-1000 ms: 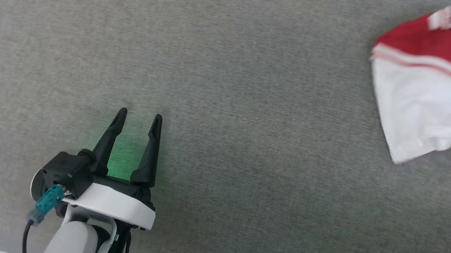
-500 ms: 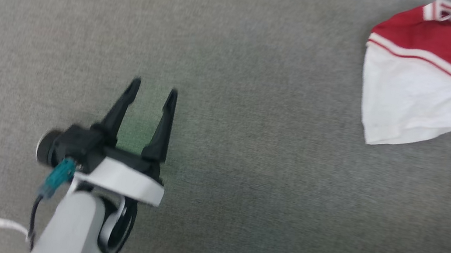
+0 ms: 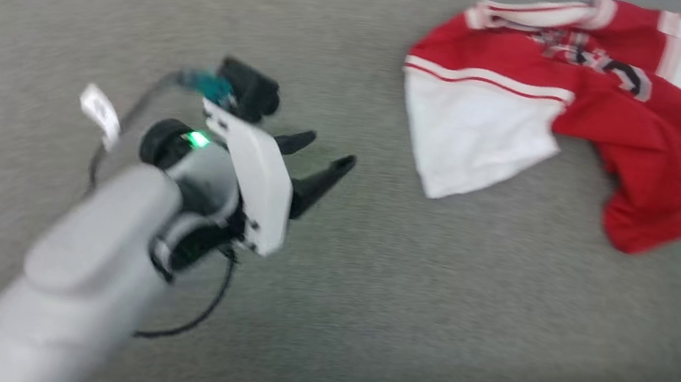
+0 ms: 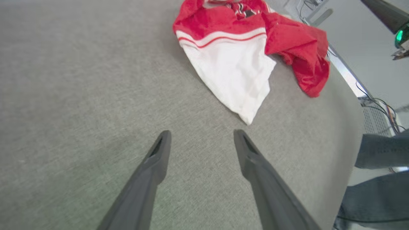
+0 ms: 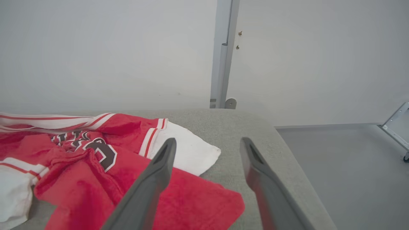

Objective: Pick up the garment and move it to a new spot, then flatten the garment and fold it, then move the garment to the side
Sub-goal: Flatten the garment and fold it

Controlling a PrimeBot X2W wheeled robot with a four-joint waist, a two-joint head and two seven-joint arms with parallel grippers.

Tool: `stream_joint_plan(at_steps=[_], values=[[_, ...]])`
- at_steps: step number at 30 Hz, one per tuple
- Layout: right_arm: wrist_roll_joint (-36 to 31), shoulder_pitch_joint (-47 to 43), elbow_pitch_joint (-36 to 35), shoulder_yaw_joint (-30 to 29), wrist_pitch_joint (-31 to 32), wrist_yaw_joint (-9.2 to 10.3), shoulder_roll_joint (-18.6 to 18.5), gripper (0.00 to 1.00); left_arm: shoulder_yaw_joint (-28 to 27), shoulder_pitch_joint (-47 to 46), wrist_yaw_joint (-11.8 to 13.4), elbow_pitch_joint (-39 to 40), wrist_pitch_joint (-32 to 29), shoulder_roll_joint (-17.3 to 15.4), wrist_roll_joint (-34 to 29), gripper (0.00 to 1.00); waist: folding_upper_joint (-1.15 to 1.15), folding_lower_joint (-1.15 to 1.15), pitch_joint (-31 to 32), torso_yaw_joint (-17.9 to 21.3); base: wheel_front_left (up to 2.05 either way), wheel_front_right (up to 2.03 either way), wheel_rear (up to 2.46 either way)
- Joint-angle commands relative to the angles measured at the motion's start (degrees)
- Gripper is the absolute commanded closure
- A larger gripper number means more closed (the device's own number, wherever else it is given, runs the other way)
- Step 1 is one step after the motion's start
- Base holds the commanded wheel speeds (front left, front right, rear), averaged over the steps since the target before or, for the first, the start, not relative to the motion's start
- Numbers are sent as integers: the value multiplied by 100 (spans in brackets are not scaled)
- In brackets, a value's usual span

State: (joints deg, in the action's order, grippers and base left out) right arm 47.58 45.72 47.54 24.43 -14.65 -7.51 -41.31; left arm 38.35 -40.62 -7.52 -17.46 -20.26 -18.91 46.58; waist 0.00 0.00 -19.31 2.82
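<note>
Red-and-white jersey knit: the garment (image 3: 646, 147) lies crumpled at the far right of the grey cloth-covered table (image 3: 402, 319). One white sleeve panel is spread toward the left, and the red body is bunched behind it with the lettering partly folded in.

Left gripper (image 3: 334, 149): jaws apart, nothing between them, aimed at the white sleeve's near corner and close to it but not touching. Right gripper (image 5: 208, 140): jaws apart and empty, short of the garment's right end, on the near side. It is held well above the table top.

Handling, as a judgement:
- Light and limp, with no stiffness. It will hang and fold on itself once lifted.
- Not fragile, so a firm pinch should be fine.
- The woven table cover probably drags on the knit. Lifting looks safer than sliding.
- The flat single layer of the sleeve gives the long fingers little to bite on.
- Better holds look to be the raised ridges in the red body or the thicker striped trim at sleeve and collar.
- One hold per side near the shoulders should keep it from balling up and make flattening easier.
</note>
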Motion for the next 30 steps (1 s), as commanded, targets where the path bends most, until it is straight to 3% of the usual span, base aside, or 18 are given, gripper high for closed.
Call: stream_joint_plan(at_steps=[1,5,9,14,20,21,23,27,30], values=[[-54,-253,-197,-190,-56,4,120,0,39,-253,10,-280,-556,-27,446,0,0,0,-14,519,0,0,0],[-216,-530,-493,-563,-55,4,274,0,-15,-636,47,-845,-1374,109,1019,0,0,0,-75,800,0,0,0],[-491,-863,-834,-1012,-56,3,537,0,99,-1065,157,-1462,-2082,252,1178,0,0,0,-165,1105,0,0,0],[-795,-1172,-1179,-1426,-58,4,852,0,114,-1413,289,-2062,-2087,525,1127,0,0,0,-250,1352,0,0,0],[-1095,-1412,-1548,-1793,55,4,1127,0,241,-1496,207,-2749,-2035,791,1115,0,0,0,-318,1460,0,0,0],[-1144,-1446,-1615,-1850,89,3,1164,0,273,-1496,173,-2831,-2002,822,1101,18,0,0,-324,1455,0,0,0],[-1248,-1503,-1756,-1962,165,3,1215,0,285,-1518,133,-2967,-1900,842,1089,100,0,0,-325,1427,0,0,0],[-1414,-1653,-2044,-2201,336,4,1313,0,114,-1689,79,-3172,-1453,801,1152,100,0,0,-269,1297,0,0,0],[-1591,-1834,-2342,-2402,542,4,1412,0,9,-1774,46,-3381,-1252,488,1182,100,0,0,-154,1156,0,0,0]])
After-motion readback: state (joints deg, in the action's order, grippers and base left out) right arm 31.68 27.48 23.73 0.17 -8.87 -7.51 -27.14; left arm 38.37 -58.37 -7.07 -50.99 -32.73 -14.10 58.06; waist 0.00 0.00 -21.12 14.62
